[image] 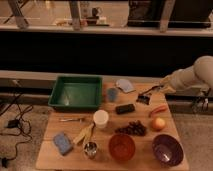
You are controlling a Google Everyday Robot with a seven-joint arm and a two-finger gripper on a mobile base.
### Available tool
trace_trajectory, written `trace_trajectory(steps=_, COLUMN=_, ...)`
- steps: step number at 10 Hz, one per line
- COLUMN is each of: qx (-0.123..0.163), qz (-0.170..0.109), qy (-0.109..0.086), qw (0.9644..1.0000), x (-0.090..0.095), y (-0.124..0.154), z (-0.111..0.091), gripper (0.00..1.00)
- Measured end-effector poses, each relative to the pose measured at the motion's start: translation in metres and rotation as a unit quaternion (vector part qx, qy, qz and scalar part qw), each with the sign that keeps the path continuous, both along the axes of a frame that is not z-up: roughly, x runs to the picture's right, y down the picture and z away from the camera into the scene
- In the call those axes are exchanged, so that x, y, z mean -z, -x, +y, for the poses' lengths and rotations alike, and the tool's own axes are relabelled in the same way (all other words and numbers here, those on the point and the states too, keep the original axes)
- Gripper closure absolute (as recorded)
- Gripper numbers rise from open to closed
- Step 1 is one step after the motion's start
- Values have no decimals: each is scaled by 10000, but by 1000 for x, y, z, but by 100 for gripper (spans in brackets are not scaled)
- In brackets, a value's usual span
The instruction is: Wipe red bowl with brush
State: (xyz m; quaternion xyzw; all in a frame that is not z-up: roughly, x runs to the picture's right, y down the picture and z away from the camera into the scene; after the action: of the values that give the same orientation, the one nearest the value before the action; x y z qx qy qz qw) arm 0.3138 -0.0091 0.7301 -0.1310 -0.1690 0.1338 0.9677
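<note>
The gripper (pixel 156 90) is seen at the table's (pixel 50 150) far right, closed on the brush (pixel 144 97), well apart from the red bowl (pixel 122 146).

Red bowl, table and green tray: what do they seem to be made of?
Red bowl: likely plastic, slightly translucent with a soft glow. Table: light wood, matte, pale tan top. Green tray: probably moulded plastic, uniform colour. The gripper is over the table's far right, by the brush.

My arm (pixel 192 76) is smooth, off-white and tubular, thick at its rounded joint and tapering toward the small dark gripper (pixel 152 91); thin cables hang behind the jaws.
</note>
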Motion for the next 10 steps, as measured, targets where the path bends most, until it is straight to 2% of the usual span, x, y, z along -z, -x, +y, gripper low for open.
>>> trace_trajectory(steps=3, qx=76, qz=-105, qy=20, qw=9999, x=31, y=8, z=27, gripper=90)
trace_trajectory(steps=4, qx=85, qz=-120, qy=37, qw=9999, x=35, y=10, z=32, gripper=90)
trace_trajectory(steps=10, qx=106, qz=-137, qy=67, qw=9998, x=35, y=11, z=36, gripper=90)
